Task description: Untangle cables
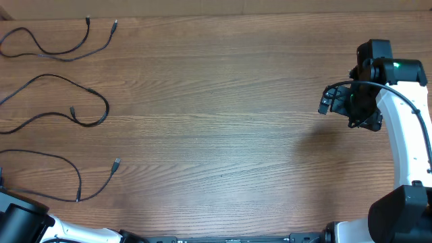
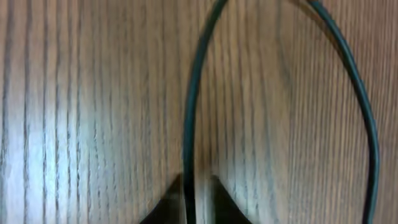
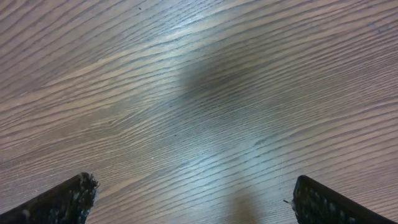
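Low at table's (image 1: 216,135) left, left claw (image 2: 189,208) narrow astride cable (image 2: 193,112) — grip unclear; right claw (image 3: 193,190) wide — loose pinch risks slipping.

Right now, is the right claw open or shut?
Open: the right gripper has its fingertips far apart, only table between them.

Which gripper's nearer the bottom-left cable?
Left. The left gripper straddles the bottom-left cable, fingertips either side; the right gripper hangs open over bare table at the far right.
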Tool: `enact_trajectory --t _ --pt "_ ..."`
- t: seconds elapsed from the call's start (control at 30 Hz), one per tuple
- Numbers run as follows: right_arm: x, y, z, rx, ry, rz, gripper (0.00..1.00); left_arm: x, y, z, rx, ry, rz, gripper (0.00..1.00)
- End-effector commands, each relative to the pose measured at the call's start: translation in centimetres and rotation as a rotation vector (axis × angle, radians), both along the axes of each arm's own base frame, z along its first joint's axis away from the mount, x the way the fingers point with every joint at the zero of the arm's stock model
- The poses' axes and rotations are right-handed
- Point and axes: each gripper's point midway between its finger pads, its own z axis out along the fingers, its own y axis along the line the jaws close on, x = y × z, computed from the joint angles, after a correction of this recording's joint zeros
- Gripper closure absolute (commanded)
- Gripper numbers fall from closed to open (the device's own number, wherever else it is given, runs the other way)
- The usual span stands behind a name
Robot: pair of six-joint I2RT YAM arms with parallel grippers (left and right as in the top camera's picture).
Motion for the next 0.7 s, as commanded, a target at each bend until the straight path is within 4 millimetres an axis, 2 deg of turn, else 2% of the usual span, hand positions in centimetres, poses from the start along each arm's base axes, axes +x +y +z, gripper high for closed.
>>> enact_trajectory --t 0.0,0.03,0.07,0.1,0.27,0.37,0.47,0.57,0.67 --pt "0.0 -0.3 -0.1 -0.009 0.002 -0.003 0.0 0.2 -0.2 0.3 0.001 -0.002 -0.034 0.4" --pt "0.0 -0.3 -0.1 -0.009 0.002 -0.003 0.0 0.2 -0.4 0.3 -0.004 0.0 -0.034 0.27" --pt "0.0 -0.3 -0.1 -0.009 0.002 -0.003 0.0 0.1 -0.5 0.4 -0.008 0.001 -0.034 0.08" --pt "0.0 -0.3 -0.1 -0.009 0.002 -0.003 0.0 0.1 -0.7 0.5 -0.013 0.002 -0.035 0.02" --pt "0.0 -0.3 -0.1 -0.009 0.002 -0.003 0.0 0.4 -1.3 2.7 -0.005 -0.036 -0.049 0.0" --pt "0.0 -0.3 -0.1 -0.009 0.002 -0.003 0.0 2.2 -2.0 6.0 0.015 -0.15 -0.097 0.01" --pt "0.0 -0.3 -0.1 -0.009 0.001 -0.003 0.0 5.8 -4.1 10.2 0.003 -0.378 -0.218 0.01" --pt "0.0 -0.3 -0.1 -0.009 0.002 -0.003 0.0 9.7 -7.7 15.0 -0.065 -0.644 -0.333 0.01" --pt "0.0 -0.3 -0.1 -0.009 0.001 -0.003 0.0 12.6 -11.2 16.9 -0.201 -0.781 -0.344 0.01"
